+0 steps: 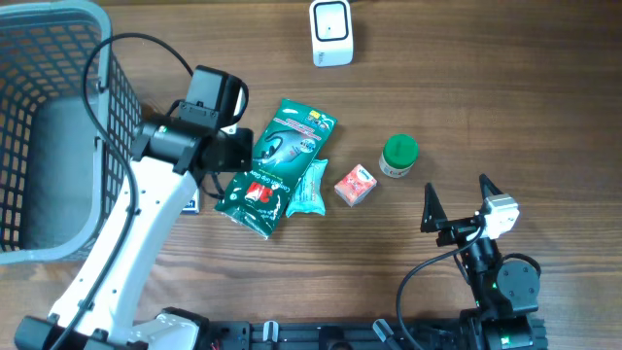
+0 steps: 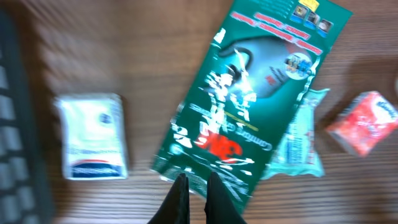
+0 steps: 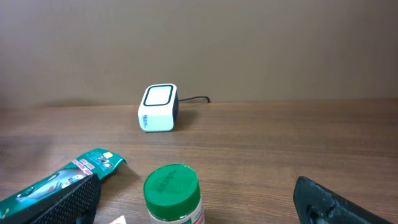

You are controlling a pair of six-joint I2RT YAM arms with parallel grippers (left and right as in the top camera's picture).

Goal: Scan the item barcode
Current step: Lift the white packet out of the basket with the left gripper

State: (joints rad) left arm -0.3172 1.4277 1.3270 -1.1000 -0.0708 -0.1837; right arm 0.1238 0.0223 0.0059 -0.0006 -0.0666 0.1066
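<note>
Several items lie mid-table: a long green packet point(image 1: 277, 165) point(image 2: 249, 99), a teal packet point(image 1: 309, 187) point(image 2: 298, 143) tucked under its edge, a small red box point(image 1: 355, 185) point(image 2: 364, 123) and a green-lidded jar point(image 1: 398, 156) point(image 3: 172, 193). The white barcode scanner point(image 1: 332, 31) point(image 3: 158, 107) stands at the far edge. My left gripper point(image 1: 236, 151) point(image 2: 196, 180) is shut and holds nothing, its tips over the green packet's near end. My right gripper point(image 1: 456, 185) point(image 3: 196, 186) stands wide open and empty, short of the jar and to its right.
A grey mesh basket point(image 1: 58, 126) point(image 2: 15, 124) fills the far left of the table. A white pack with a blue band point(image 1: 191, 206) point(image 2: 93, 137) lies between the basket and the green packet, partly under my left arm.
</note>
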